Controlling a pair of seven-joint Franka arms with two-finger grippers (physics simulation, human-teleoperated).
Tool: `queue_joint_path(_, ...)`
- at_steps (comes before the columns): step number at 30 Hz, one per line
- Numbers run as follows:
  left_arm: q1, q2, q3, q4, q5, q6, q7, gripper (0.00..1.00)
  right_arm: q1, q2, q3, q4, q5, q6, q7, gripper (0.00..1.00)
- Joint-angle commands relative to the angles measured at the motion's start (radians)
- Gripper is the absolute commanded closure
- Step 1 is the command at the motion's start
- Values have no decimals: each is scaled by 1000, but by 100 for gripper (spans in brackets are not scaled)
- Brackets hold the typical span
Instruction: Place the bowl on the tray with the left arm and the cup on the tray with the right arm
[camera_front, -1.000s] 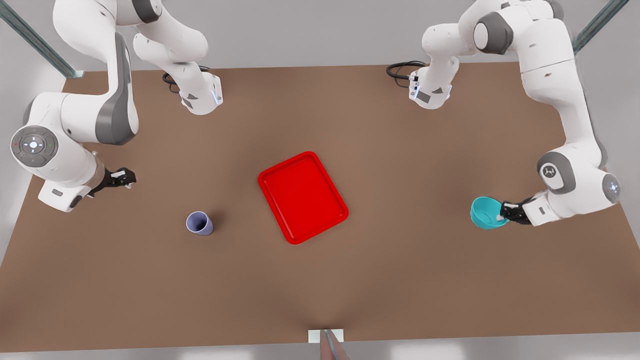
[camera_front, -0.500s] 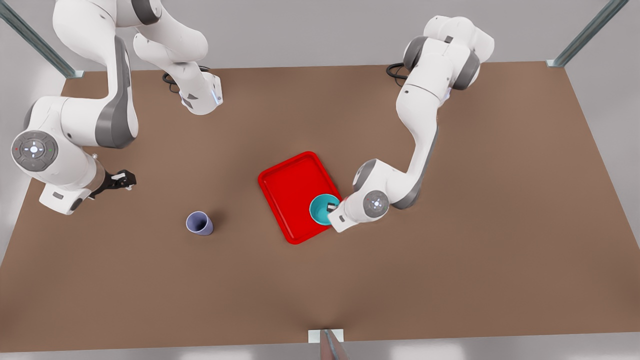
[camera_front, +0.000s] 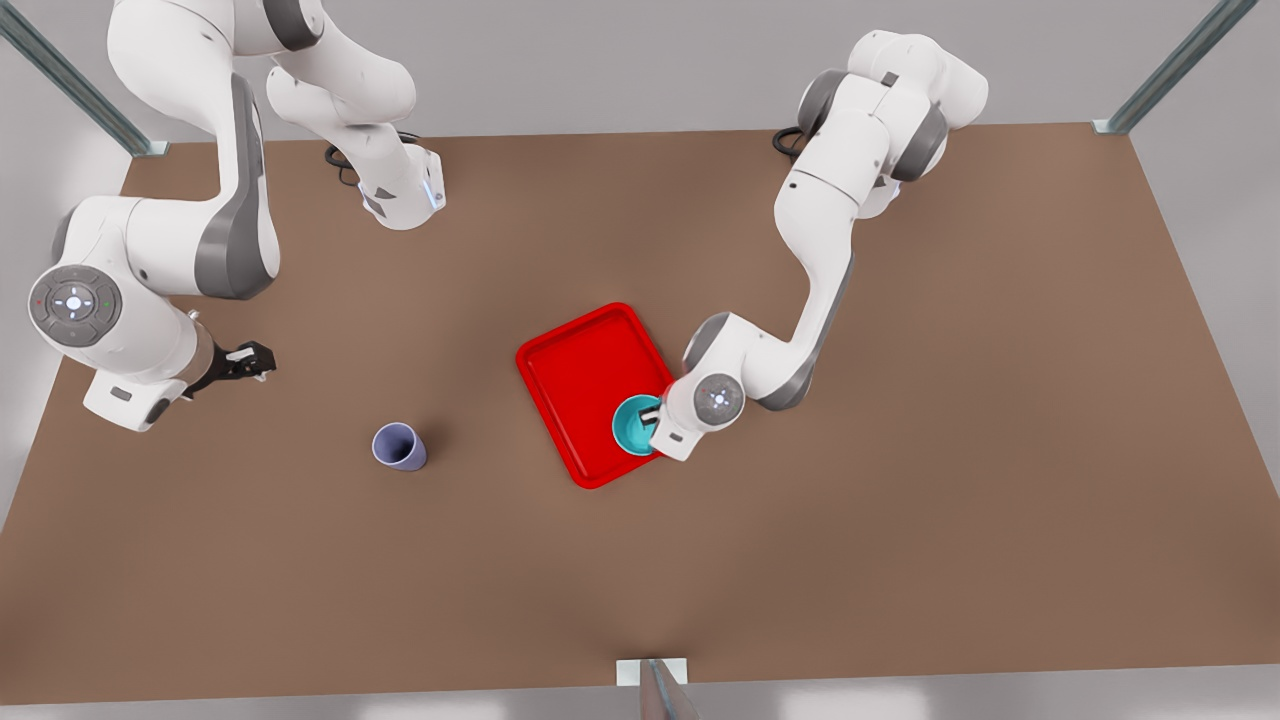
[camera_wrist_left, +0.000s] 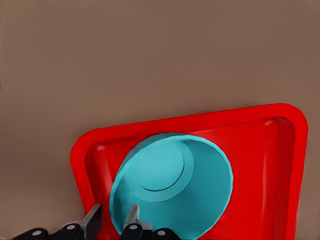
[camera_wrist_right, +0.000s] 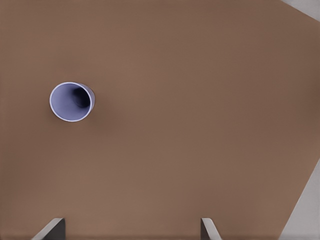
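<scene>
Left claw (camera_front: 650, 418) pinching the bowl (camera_front: 633, 424) rim, bowl low over the tray (camera_front: 585, 375) corner on the left arm's side; next: release; right claw (camera_front: 252, 361) spread, waiting near the counter's side edge, cup (camera_front: 398, 445) on counter.

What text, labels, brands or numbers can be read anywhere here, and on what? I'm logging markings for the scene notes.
None can be read.
The bowl, tray, cup and table are plain.
The wrist caps of both arms carry small light marks, which are not text.
</scene>
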Motion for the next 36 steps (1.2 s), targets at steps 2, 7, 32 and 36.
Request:
queue_joint_path(2, 0, -1, -2, -3, 8, 22, -394, 0, -1, 1, 0, 1, 0, 0, -1, 0)
queue_joint_path(7, 57, -213, 250, 233, 6, -659, 42, 0, 1, 1, 0, 3, 0, 0, -1, 0)
queue_joint_path(32, 282, -731, 224, -104, 232, -598, 871, 0, 28, 205, 17, -445, 172, 754, 489, 0)
queue_joint_path(36, 282, -731, 224, -104, 230, -598, 871, 0, 28, 205, 17, -453, 172, 749, 495, 0)
